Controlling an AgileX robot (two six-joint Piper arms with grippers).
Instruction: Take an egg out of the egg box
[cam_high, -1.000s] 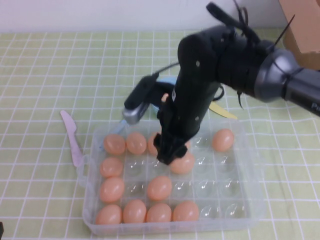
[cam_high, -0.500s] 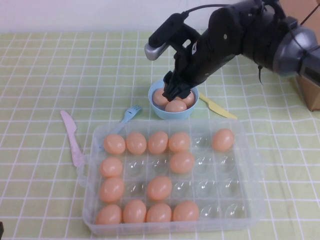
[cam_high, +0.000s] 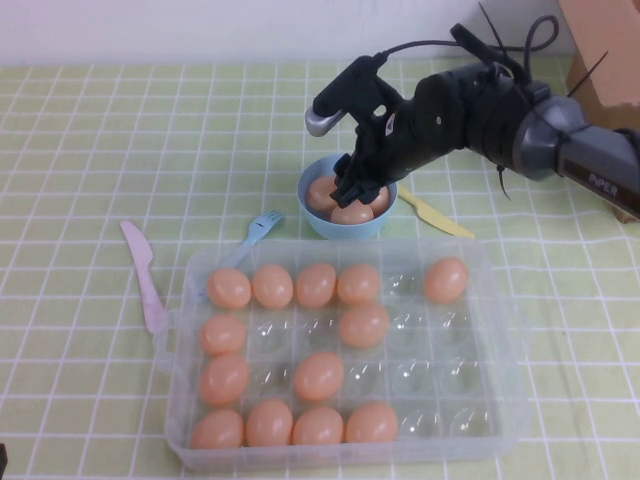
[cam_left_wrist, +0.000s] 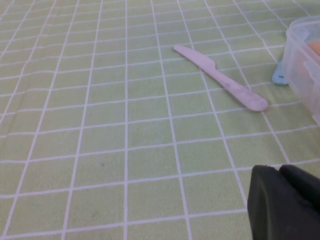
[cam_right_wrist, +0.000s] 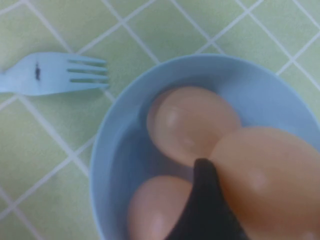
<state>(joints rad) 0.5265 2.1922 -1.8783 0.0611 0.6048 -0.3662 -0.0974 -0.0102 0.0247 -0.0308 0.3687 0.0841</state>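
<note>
The clear egg box (cam_high: 512, 400) lies in the near middle of the table and holds several peach-orange eggs (cam_high: 318, 376). My right gripper (cam_high: 353, 192) hangs just above the light-blue bowl (cam_high: 304, 203) behind the box. In the right wrist view one dark finger (cam_right_wrist: 205, 200) presses against an egg (cam_right_wrist: 265, 185), which sits over two other eggs (cam_right_wrist: 192, 125) in the bowl (cam_right_wrist: 115, 165); the other finger is hidden. My left gripper (cam_left_wrist: 287, 200) is shut and empty, low over the cloth to the left of the box's corner (cam_left_wrist: 302, 55).
A pink plastic knife (cam_high: 145, 275) lies left of the box and shows in the left wrist view (cam_left_wrist: 220, 80). A blue fork (cam_high: 258, 228) lies by the bowl, a yellow knife (cam_high: 435, 215) to its right. A brown cardboard box (cam_high: 600, 50) stands at the far right.
My right gripper has lifted from the egg box's far row and moved back over the blue bowl, then sunk a little towards it. The left arm has not moved.
</note>
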